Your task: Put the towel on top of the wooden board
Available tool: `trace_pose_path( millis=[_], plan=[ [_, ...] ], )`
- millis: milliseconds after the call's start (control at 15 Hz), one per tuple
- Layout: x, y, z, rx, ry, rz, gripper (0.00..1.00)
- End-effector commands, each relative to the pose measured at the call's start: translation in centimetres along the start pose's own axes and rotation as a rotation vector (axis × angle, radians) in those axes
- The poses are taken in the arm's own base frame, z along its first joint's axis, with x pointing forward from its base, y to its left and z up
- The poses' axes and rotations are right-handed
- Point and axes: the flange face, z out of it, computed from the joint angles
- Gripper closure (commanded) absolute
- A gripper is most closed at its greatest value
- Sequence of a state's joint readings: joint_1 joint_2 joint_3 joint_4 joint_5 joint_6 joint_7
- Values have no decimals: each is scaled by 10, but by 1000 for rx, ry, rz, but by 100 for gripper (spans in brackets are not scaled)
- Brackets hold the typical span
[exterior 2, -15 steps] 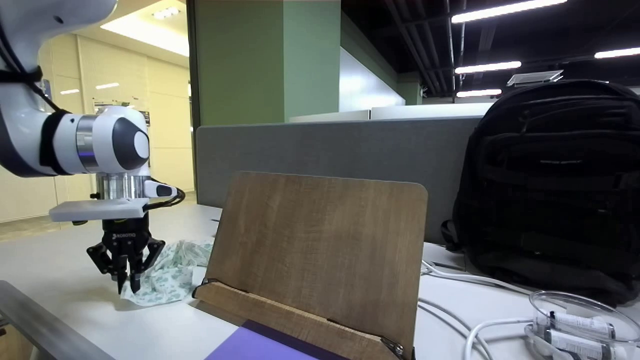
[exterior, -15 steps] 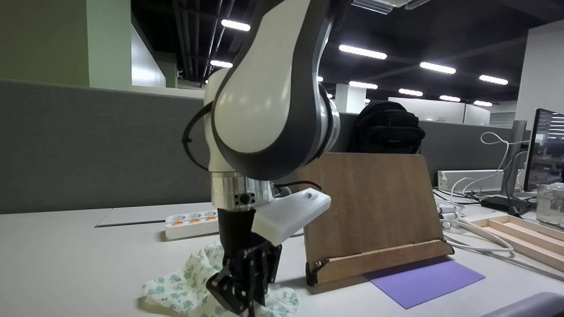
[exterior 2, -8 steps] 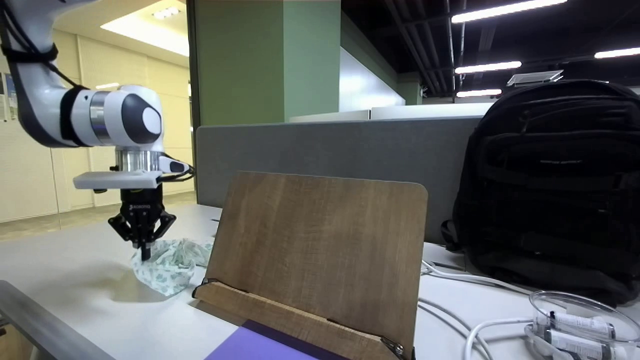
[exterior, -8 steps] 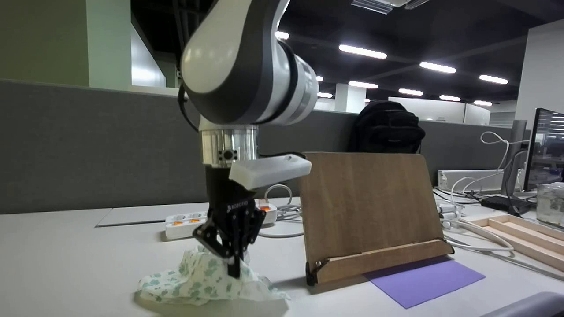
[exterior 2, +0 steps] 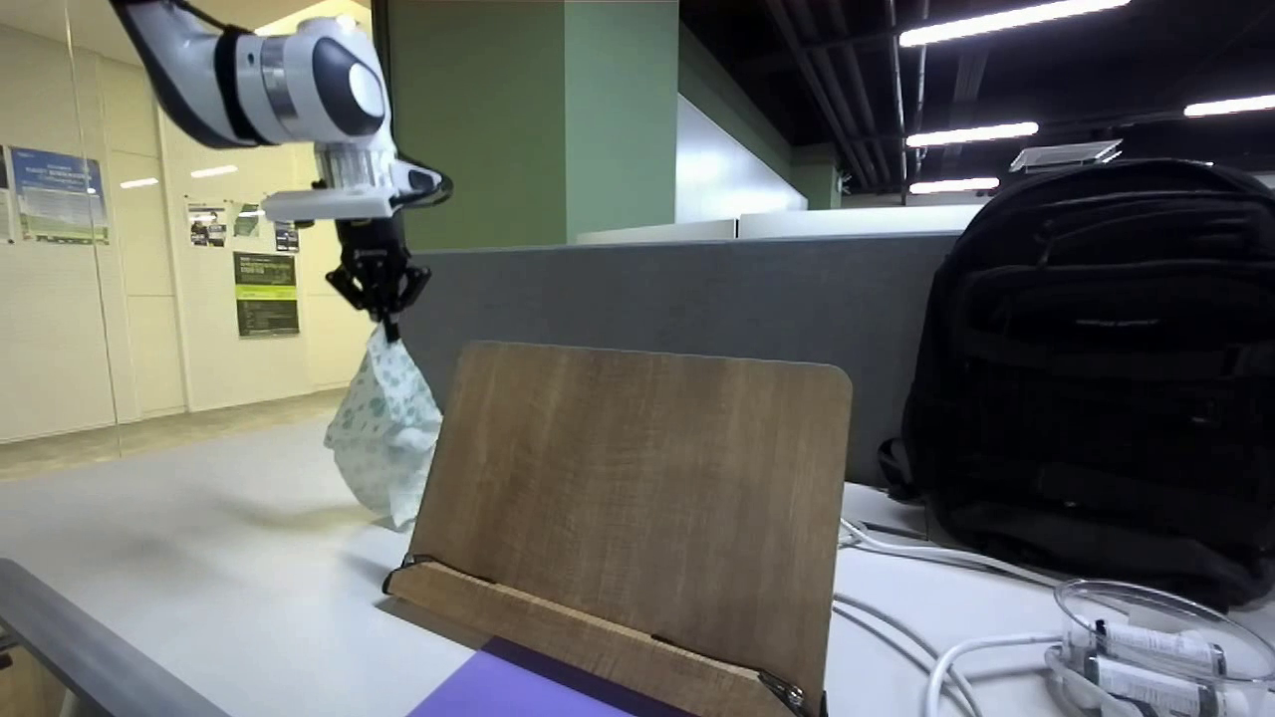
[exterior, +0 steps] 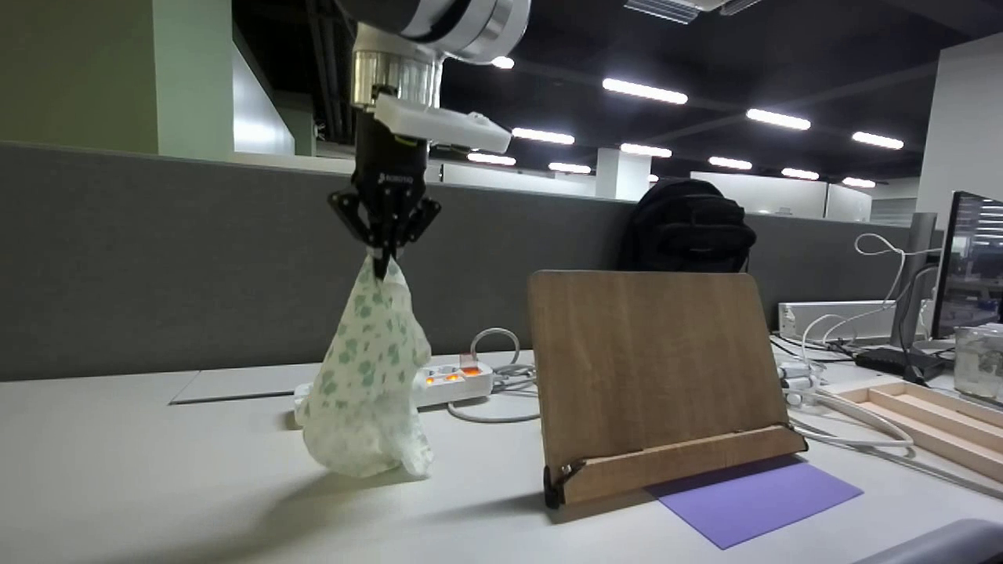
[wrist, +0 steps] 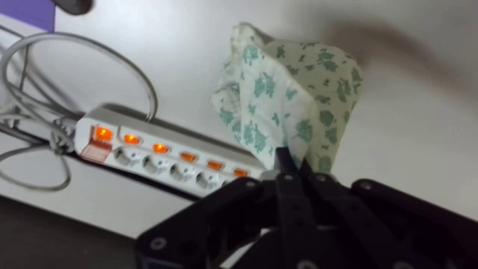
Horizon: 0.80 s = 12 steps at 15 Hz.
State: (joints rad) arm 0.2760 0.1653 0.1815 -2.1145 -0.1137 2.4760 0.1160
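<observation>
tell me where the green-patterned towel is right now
In an exterior view, the green-patterned towel hangs from the gripper, left of the wooden board, partly hiding the power strip.

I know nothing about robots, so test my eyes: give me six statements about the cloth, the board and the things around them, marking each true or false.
1. The jaws are closed on the towel. True.
2. The towel is draped over the wooden board. False: it hangs from the jaws, apart from the wooden board.
3. A purple sheet lies at the foot of the wooden board. True.
4. The wooden board lies flat. False: it stands leaning back.
5. The power strip has orange switches. True.
6. The backpack is bright red. False: the backpack is black.
</observation>
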Motion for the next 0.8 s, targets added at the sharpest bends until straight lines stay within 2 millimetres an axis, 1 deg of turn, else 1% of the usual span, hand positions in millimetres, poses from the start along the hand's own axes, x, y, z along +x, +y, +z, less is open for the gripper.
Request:
trace_pose_path(
  millis=[0,67,133,200,333,467,600,733],
  plan=[
    [13,12,-21,-4,32,27,98],
    [23,22,-40,-7,56,48,98],
    [27,27,-52,-9,69,59,98],
    [29,29,-58,-11,74,63,98],
    [26,30,-56,-7,70,69,100],
    [29,44,-73,-28,98,85,100],
    [33,67,-102,-55,153,131,100],
    [37,100,-138,-91,237,188,100]
  ],
)
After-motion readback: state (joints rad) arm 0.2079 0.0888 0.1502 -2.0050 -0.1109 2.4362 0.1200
